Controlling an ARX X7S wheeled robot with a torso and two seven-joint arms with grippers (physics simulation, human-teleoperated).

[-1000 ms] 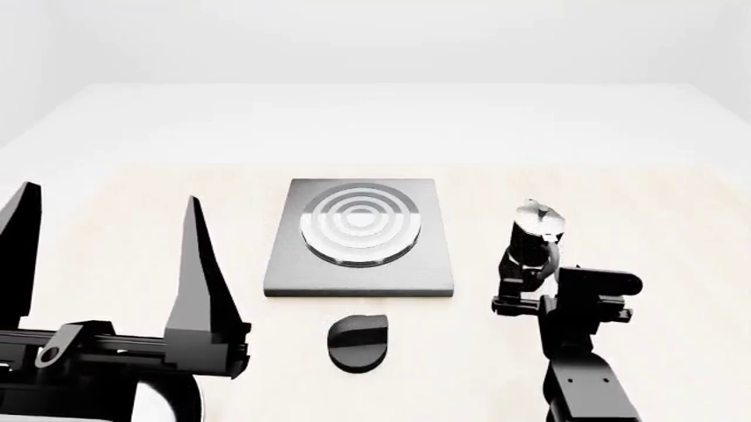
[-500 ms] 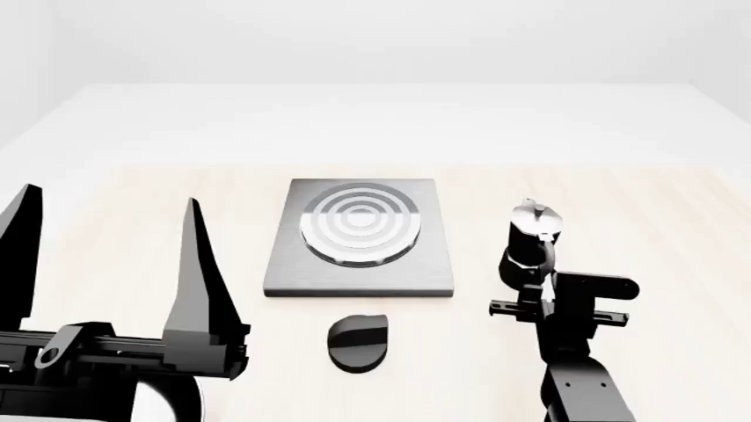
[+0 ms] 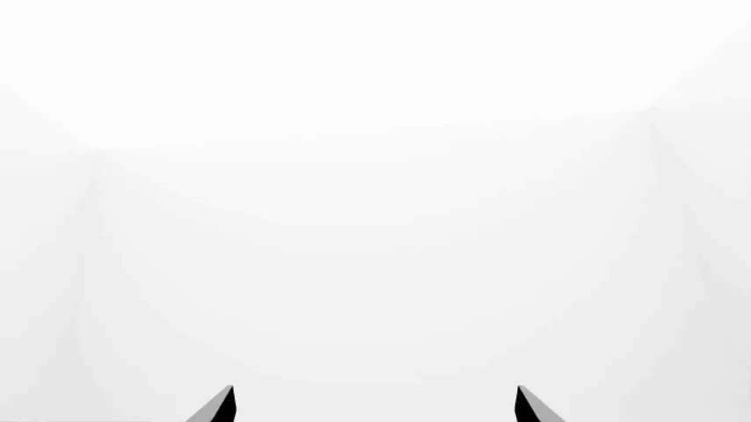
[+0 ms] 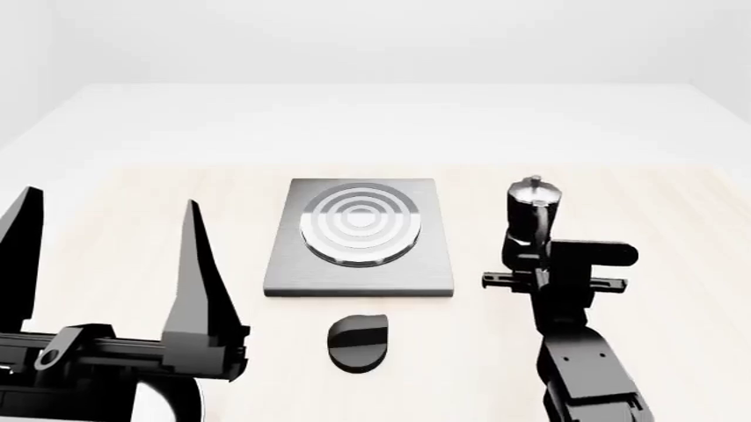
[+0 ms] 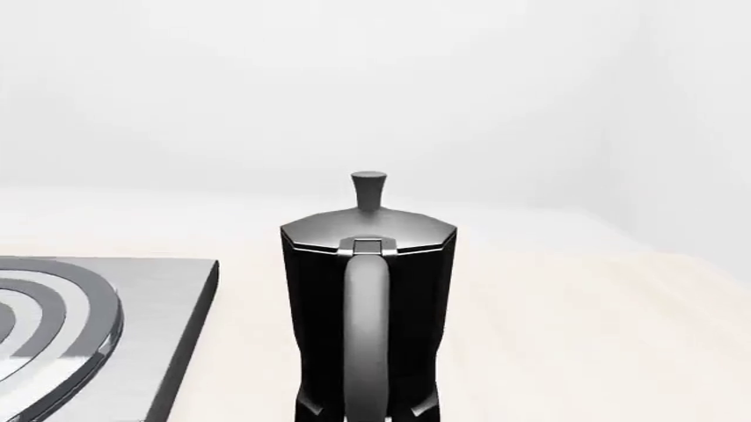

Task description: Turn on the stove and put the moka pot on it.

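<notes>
— Where is the moka pot (image 4: 530, 211) seen?
— Upright, right of the stove (image 4: 359, 236), apparently grasped by the right gripper (image 4: 527, 260).
— And the left gripper (image 4: 105, 255)?
— It is held spread wide, nothing between its fingers.

Our left hand (image 4: 105, 264) stands upright, fingers spread wide and gripping nothing. Our right hand (image 4: 534, 255) reaches forward at the end of its arm, its fingers hidden from us.

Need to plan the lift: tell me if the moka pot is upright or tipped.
Upright: the moka pot stands vertical, lid knob on top, handle running straight down, beside the stove.
</notes>
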